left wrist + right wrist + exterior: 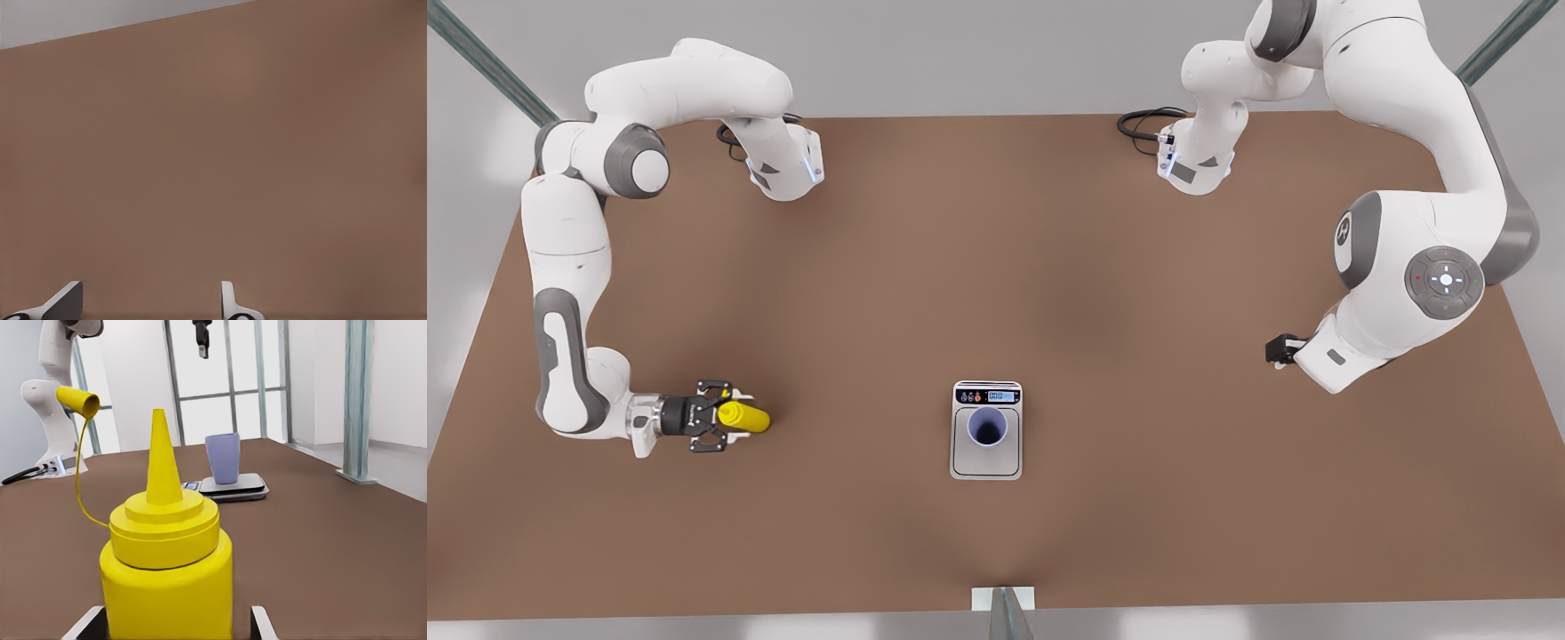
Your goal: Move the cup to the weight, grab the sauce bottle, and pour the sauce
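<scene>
I am looking at the right gripper near the front view's left edge of the brown table, and its two fingers are open around the yellow sauce bottle's body, one on each side. In the right wrist view the fingertips are flanking the bottle's lower body. The bottle is standing upright, its long axis vertical and its thin nozzle pointing straight up; a small yellow cap is hanging off to one side on a thin tether. Whether the bottle's base is touching the table I cannot tell.

The lavender cup is sitting upright on the silver plate of the kitchen scale, mouth up, toward the end nearer the dark display strip. Scale and cup are sitting at the middle of the table, well apart from the bottle. In the right wrist view I am seeing the cup on the scale beyond the nozzle.

The left gripper is waiting at the front view's right side, above the table. In the left wrist view its fingertips are spread apart with nothing between them, over bare tabletop.
</scene>
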